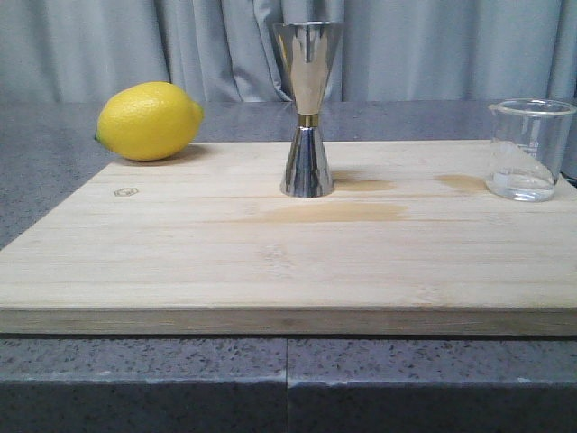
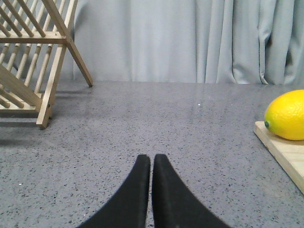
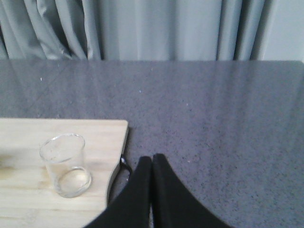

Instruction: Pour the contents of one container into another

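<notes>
One board (image 1: 225, 262), jigger (image 1: 307, 108), beaker (image 1: 527, 149), lemon (image 1: 149, 121).

I note the jigger (image 1: 307, 108) as polished steel, mirror-glossy, with a thin gold band at its waist. Beaker (image 1: 528, 149): clear smooth glass. Board (image 1: 180, 253): pale matt wood with visible grain and darker stains. Table (image 1: 144, 370): speckled grey stone, faintly sheened. Lemon (image 1: 149, 121): dimpled, waxy yellow skin. Claw fingers (image 2: 135, 199): matt black. Rack (image 2: 28, 57): bare wood. Curtain (image 1: 451, 45): grey cloth.
</notes>
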You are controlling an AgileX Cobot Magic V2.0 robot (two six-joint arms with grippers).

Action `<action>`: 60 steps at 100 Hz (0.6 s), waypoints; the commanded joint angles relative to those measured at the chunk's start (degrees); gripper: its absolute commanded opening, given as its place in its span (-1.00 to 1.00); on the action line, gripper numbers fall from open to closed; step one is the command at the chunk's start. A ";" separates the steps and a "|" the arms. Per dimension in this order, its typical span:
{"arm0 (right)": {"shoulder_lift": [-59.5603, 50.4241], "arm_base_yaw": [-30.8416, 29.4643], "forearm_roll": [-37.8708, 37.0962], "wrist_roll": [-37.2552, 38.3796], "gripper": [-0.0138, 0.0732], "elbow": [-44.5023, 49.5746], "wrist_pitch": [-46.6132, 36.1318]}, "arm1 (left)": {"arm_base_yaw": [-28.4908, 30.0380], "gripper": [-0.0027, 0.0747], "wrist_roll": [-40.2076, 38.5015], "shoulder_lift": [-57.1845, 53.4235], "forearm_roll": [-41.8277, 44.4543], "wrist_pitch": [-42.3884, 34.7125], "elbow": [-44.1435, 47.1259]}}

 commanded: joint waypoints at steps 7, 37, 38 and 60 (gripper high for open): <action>-5.54 -1.18 0.86 -0.03 -0.85 9.79 -16.58 | 0.02 -0.98 0.01 -1.19 -0.11 -4.72 1.69; -12.68 -3.09 1.95 0.06 -0.85 23.40 -26.08 | 0.02 -0.98 0.01 -1.19 -0.11 -4.72 1.69; -12.68 -3.22 1.95 0.06 -0.85 23.40 -25.48 | 0.02 -0.98 0.01 -1.19 -0.11 -4.72 1.69; -12.68 -3.49 1.95 0.06 -0.85 23.21 -25.01 | 0.02 -0.98 0.01 -1.19 -0.11 -4.72 1.69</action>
